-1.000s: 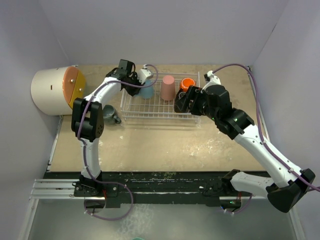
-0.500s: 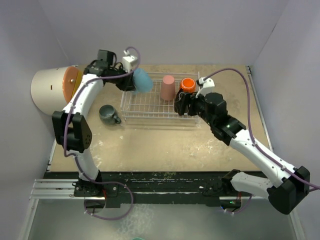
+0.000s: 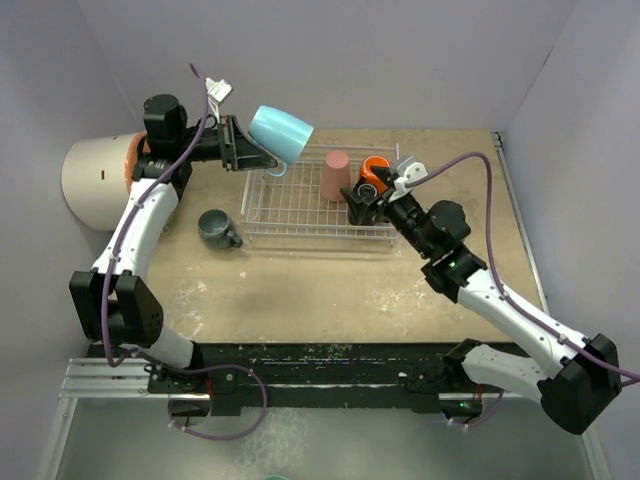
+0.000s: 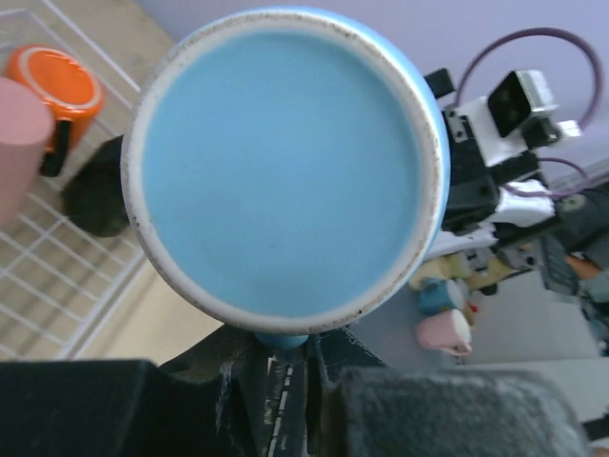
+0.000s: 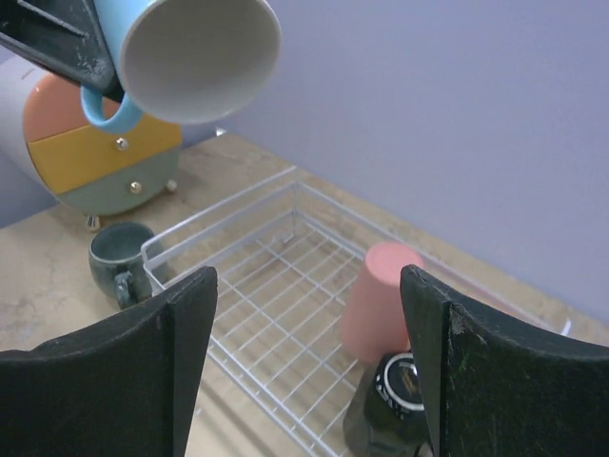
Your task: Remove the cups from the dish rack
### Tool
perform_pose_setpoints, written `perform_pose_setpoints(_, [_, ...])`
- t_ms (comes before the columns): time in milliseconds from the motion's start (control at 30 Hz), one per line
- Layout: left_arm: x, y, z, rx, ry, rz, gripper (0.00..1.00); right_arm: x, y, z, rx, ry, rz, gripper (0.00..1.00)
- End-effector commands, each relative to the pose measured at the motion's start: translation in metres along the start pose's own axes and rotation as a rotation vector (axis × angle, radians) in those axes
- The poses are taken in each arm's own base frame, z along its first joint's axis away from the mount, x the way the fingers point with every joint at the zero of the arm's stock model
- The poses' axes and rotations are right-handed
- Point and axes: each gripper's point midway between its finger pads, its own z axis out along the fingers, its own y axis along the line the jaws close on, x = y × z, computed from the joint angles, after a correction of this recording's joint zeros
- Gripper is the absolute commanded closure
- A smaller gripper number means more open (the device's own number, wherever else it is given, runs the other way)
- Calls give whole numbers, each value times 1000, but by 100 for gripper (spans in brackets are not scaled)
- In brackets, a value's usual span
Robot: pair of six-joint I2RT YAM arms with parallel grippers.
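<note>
My left gripper (image 4: 284, 350) is shut on the handle of the light blue mug (image 3: 281, 131), which hangs tipped on its side in the air above the back left corner of the white dish rack (image 3: 300, 205). In the rack stand an upside-down pink tumbler (image 3: 336, 175), an orange mug (image 3: 375, 169) and a black mug (image 5: 395, 411). The right gripper (image 5: 306, 290) hovers open over the rack's right part, high above the black mug, with nothing between its fingers. A grey-teal mug (image 3: 216, 227) stands on the table left of the rack.
A cream cylinder (image 3: 98, 182) with an orange, yellow and green drawer face lies at the far left of the table. Purple walls close in the back and both sides. Bare tabletop lies in front of the rack.
The left arm has lifted the light blue mug out of the rack, up and to the back left, tipping it over. The right gripper has drawn back slightly over the black mug.
</note>
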Motion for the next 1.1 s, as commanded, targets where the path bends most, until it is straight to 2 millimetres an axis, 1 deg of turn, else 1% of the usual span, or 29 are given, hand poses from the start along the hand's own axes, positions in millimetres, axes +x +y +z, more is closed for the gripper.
perform_pose_setpoints(0, [-6,-92,-14,218,31,85,100,-74,17,10,-112,-250,-108,21])
perform_pose_setpoints(100, [4,-111,-11,245,43,93,100,-87,37,12,-226,-269,-89,21])
perform_pose_setpoints(133, [8,-118,-10,253,49,91,100,-94,42,13,-254,-282,-88,22])
perform_pose_setpoints(233, [20,-130,-5,276,65,88,100,-106,53,14,-319,-303,-79,22])
perform_pose_setpoints(267, [23,-131,-3,277,66,89,100,-110,56,14,-340,-307,-79,23])
perform_pose_setpoints(300, [25,-130,-2,273,68,87,100,-109,59,14,-357,-301,-72,24])
perform_pose_setpoints(333, [26,-130,-1,266,68,86,100,-123,61,13,-368,-327,-76,25])
perform_pose_setpoints(467, [28,-132,0,265,67,87,100,-136,64,12,-390,-350,-76,27])
perform_pose_setpoints(633, [33,-137,5,275,75,79,100,-143,74,9,-453,-354,-75,31])
perform_pose_setpoints(700, [35,-136,6,275,75,74,100,-140,77,12,-471,-336,-73,34])
perform_pose_setpoints(733, [35,-136,6,275,77,73,100,-138,77,16,-474,-330,-73,35])
perform_pose_setpoints(800, [35,-135,7,278,83,67,100,-141,70,24,-434,-345,-78,36])
perform_pose_setpoints(933, [38,-140,7,290,98,71,100,-140,66,37,-406,-348,-66,41])
perform_pose_setpoints(967, [39,-141,6,291,101,71,100,-141,65,39,-399,-352,-64,43])
perform_pose_setpoints(1000, [40,-142,6,291,104,74,100,-142,64,41,-394,-351,-63,48])
perform_pose_setpoints(1033, [41,-142,5,291,106,76,100,-141,64,43,-397,-345,-62,56])
perform_pose_setpoints(1067, [42,-142,5,291,110,77,100,-139,63,44,-393,-332,-60,68])
